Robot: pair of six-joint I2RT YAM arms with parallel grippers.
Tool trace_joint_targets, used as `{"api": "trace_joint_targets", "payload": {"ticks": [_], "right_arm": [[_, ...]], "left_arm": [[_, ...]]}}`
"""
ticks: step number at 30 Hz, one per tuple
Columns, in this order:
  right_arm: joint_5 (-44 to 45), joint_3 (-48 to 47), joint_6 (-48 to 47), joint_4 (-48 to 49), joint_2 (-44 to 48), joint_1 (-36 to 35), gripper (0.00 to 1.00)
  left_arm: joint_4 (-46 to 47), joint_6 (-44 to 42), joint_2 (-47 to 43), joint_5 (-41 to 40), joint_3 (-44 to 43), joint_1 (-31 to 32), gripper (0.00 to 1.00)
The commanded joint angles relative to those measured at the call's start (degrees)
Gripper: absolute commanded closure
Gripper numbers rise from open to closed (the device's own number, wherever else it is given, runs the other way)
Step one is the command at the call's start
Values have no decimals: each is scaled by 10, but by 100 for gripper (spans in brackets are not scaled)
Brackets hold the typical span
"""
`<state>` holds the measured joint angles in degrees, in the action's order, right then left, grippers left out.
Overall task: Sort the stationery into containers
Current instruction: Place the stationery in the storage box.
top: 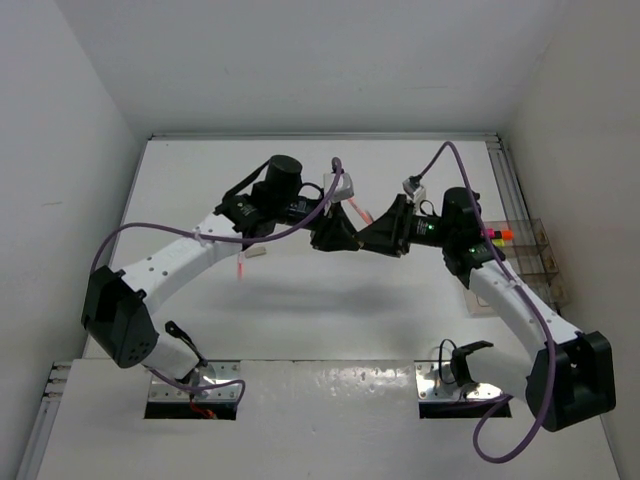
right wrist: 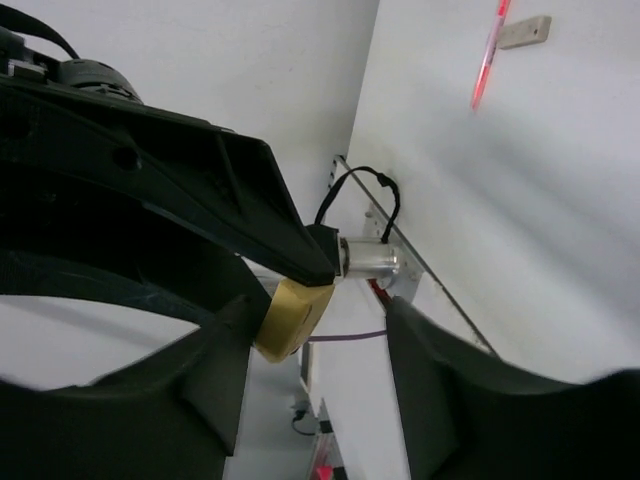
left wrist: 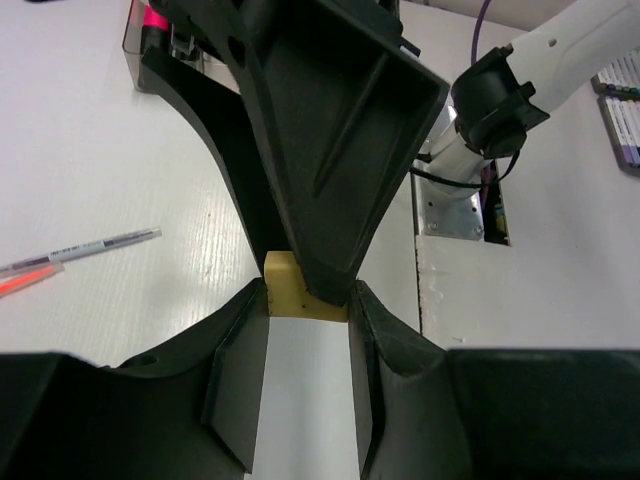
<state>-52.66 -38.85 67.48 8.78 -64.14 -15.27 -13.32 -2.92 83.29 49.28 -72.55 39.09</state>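
A tan eraser block (left wrist: 300,290) is pinched between the fingertips of my left gripper (left wrist: 307,305), held in the air over the middle of the table. My right gripper (right wrist: 320,335) is open, its jaws wide apart around the same block (right wrist: 290,315), with one finger against it. In the top view the two grippers meet tip to tip, left (top: 335,238) and right (top: 370,238), and the block is hidden between them. A second eraser block (top: 257,252) and a pink pen (top: 240,268) lie on the table left of centre. Clear containers (top: 535,262) stand at the right edge, holding highlighters (top: 497,235).
A red pen (top: 358,210) lies behind the grippers. The left wrist view shows a grey pen (left wrist: 100,245), a red pen (left wrist: 25,280), a container (left wrist: 135,40) with pink inside, and a box of purple pens (left wrist: 620,105) at the right.
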Motion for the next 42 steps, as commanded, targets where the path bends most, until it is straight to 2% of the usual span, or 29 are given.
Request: {"api": "trace_joint_targets", "payload": {"ticks": [1, 2, 4, 5, 6, 7, 10, 11, 13, 14, 16, 17, 18, 19, 22, 23, 25, 28, 30, 32, 34, 38, 42], "right_arm": [[6, -23, 0, 19, -12, -7, 46], [8, -24, 0, 20, -16, -8, 55], [12, -30, -1, 22, -19, -7, 62], [12, -32, -1, 26, -20, -7, 69], [13, -32, -1, 28, -22, -10, 73], [13, -32, -1, 33, -23, -9, 83], [15, -32, -9, 31, -21, -10, 96], [15, -35, -29, 12, -18, -9, 100], [12, -45, -64, -45, -9, -2, 100], [8, -50, -116, -73, 1, 15, 100], [-5, -75, -206, -164, 7, 45, 100], [-2, -109, -331, -290, 9, 81, 100], [3, -127, -399, -345, 15, 102, 100], [43, -166, -537, -472, 18, 119, 100], [144, -214, -704, -644, 30, 190, 100], [217, -220, -771, -673, 31, 224, 100], [282, -216, -820, -719, 46, 259, 100], [394, -195, -920, -735, 61, 320, 100], [477, -178, -948, -723, 59, 363, 100], [506, -164, -990, -707, 53, 412, 100], [502, -161, -1017, -700, 41, 467, 100], [499, -146, -1047, -671, 23, 522, 100], [497, -127, -1063, -636, 2, 547, 100]], "left_arm": [[15, -13, 6, 4, -35, 13, 74], [10, -19, 8, 4, -37, 15, 74], [7, -25, 10, 4, -39, 19, 73], [-3, -35, 11, 3, -41, 23, 72], [-7, -41, 13, 0, -44, 24, 67], [-14, -47, 14, -1, -47, 25, 64], [-40, -67, 17, -15, -54, 21, 41], [-42, -63, 17, -20, -58, 18, 28], [-23, -20, 13, -31, -51, -9, 21], [-12, 5, 11, -36, -47, -24, 0], [-4, 57, 10, -38, -45, -68, 0], [-7, 64, 10, -35, -47, -82, 0], [-13, 68, 11, -34, -49, -95, 0], [-44, 61, 17, -37, -60, -120, 0], [-104, 33, 25, -39, -68, -160, 0], [-111, 33, 22, -41, -65, -169, 0], [-114, 14, 14, -49, -46, -187, 0], [-120, 5, 15, -64, -39, -198, 0], [-138, 1, 29, -81, -50, -203, 0], [-154, -6, 41, -92, -58, -204, 0], [-179, -19, 51, -99, -66, -209, 0], [-207, -45, 59, -114, -71, -214, 0], [-207, -52, 62, -137, -66, -216, 0]]}}
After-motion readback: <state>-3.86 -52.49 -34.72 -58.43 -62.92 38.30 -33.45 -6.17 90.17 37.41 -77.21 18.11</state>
